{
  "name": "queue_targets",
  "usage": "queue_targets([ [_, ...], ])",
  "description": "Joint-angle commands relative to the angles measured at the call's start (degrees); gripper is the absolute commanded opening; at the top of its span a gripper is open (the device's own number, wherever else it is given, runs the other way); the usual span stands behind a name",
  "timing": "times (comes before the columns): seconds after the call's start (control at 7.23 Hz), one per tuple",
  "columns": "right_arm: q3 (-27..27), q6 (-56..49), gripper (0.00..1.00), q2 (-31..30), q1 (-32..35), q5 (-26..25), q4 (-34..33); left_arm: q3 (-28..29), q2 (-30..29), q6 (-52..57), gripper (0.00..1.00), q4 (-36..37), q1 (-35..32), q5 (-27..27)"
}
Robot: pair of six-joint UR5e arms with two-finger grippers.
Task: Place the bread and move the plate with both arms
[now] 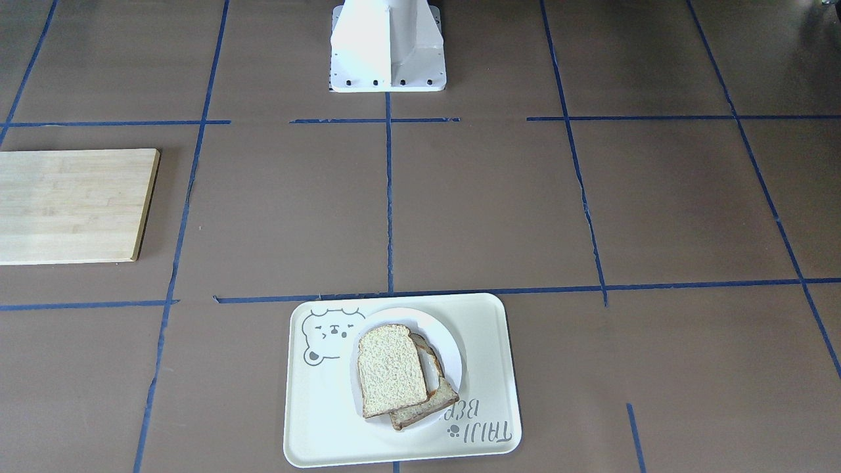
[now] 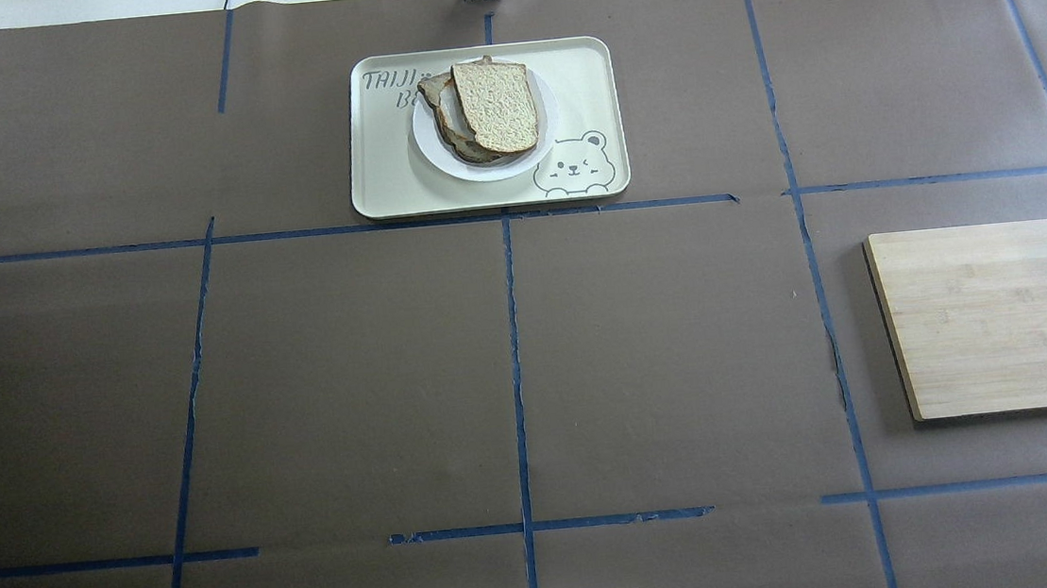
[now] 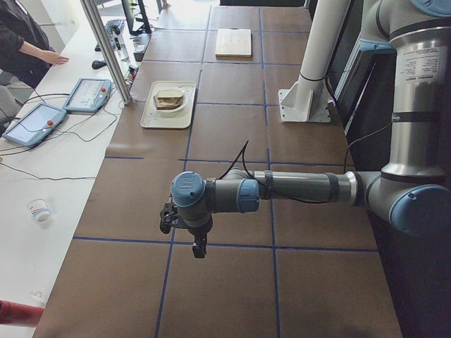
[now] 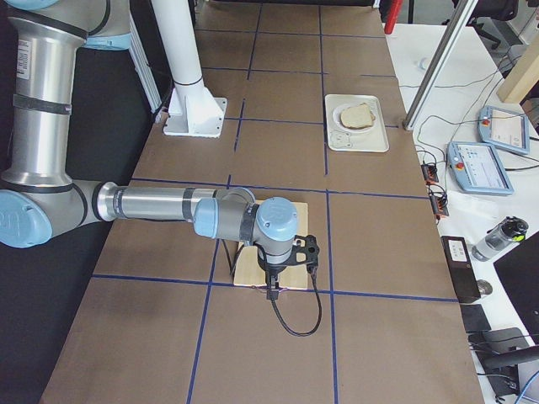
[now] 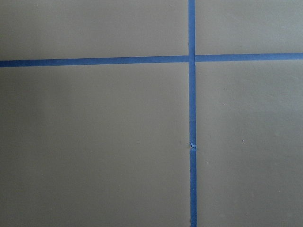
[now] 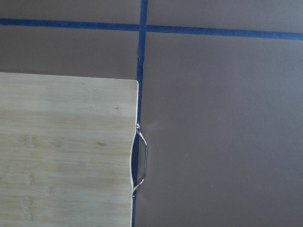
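Note:
The bread (image 1: pixel 391 371) lies on top of a darker slice (image 1: pixel 427 407) on the plate (image 1: pixel 453 355), which sits on a cream bear tray (image 1: pixel 315 420) at the table's far middle. It also shows in the overhead view (image 2: pixel 496 105). Neither gripper shows in the front, overhead or wrist views. In the exterior left view my left gripper (image 3: pixel 199 246) hangs over bare table far from the tray. In the exterior right view my right gripper (image 4: pixel 271 290) hangs over the wooden board (image 4: pixel 253 273). I cannot tell whether either is open or shut.
The wooden board (image 2: pixel 1009 318) lies on my right side; its metal handle (image 6: pixel 142 161) shows in the right wrist view. The white robot base (image 1: pixel 387 46) stands mid-table at my edge. Blue tape lines (image 5: pixel 191 142) cross the brown table. Operator pendants (image 3: pixel 42 120) lie beyond the far edge.

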Motion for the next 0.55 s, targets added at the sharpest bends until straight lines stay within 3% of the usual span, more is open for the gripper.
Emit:
queue_targets([
  [0.0,-0.5,0.1,1.0,0.1,0.2,-0.1,0.1,-0.2,-0.1,-0.1,1.0,0.0,0.0,0.0],
  [0.41,-0.5,0.1,1.0,0.3,0.2,-0.1,0.1,-0.2,-0.6,-0.2,1.0,0.0,0.0,0.0],
])
